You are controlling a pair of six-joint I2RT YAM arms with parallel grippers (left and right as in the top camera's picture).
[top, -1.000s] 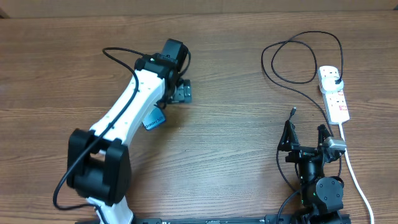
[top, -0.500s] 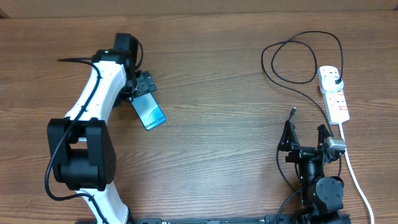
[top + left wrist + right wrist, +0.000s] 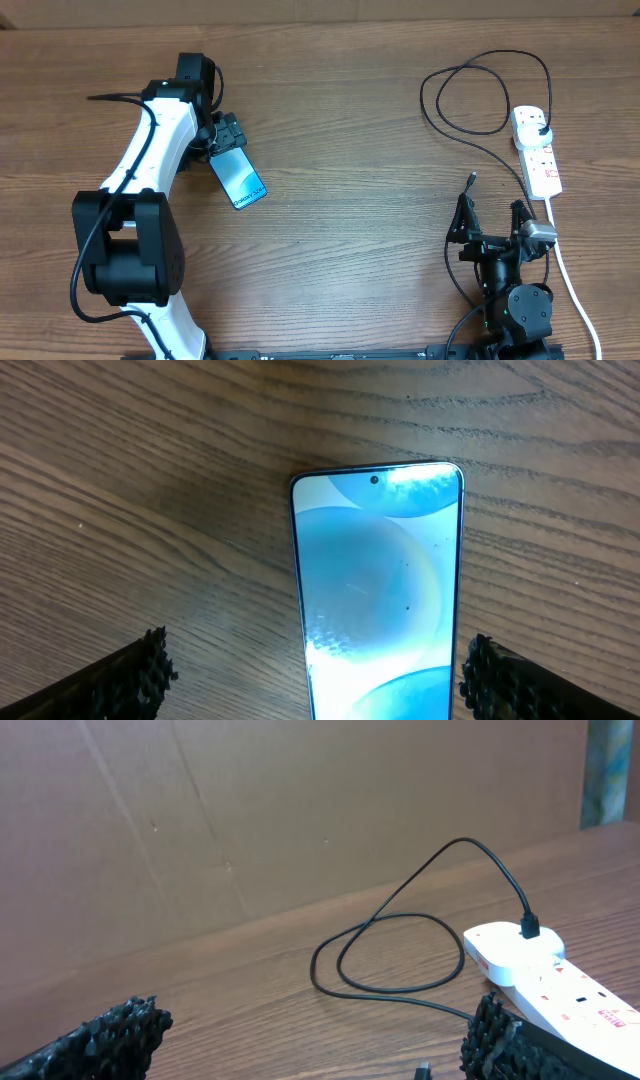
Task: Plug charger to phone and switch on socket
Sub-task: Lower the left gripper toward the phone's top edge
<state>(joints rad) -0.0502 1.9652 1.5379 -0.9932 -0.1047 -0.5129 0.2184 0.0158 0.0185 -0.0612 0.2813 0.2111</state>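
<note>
The phone [image 3: 238, 178] lies flat on the wooden table, blue screen up. My left gripper [image 3: 227, 134] hovers open at its far end. In the left wrist view the phone [image 3: 380, 590] runs between the two fingers of the left gripper [image 3: 318, 658], closer to the right fingertip [image 3: 500, 680], with neither touching it. The charger [image 3: 462, 95] loops across the table; its black plug [image 3: 541, 128] sits in the white socket [image 3: 537, 152] and its connector tip [image 3: 470, 180] lies loose. My right gripper [image 3: 490, 215] stands open just in front of that tip, holding nothing. In the right wrist view the charger's cable [image 3: 390, 955] and the socket [image 3: 545, 975] lie beyond the open right gripper [image 3: 305, 1032].
The socket's thick white lead [image 3: 566, 275] runs down the right side past the right arm's base [image 3: 515, 305]. The left arm [image 3: 150, 180] stretches from the front left up to the phone. A brown cardboard wall [image 3: 250, 810] stands behind the table.
The left arm has swung to the left, uncovering the phone, and its gripper now sits at the phone's far end. The right arm, charger and socket have not moved.
</note>
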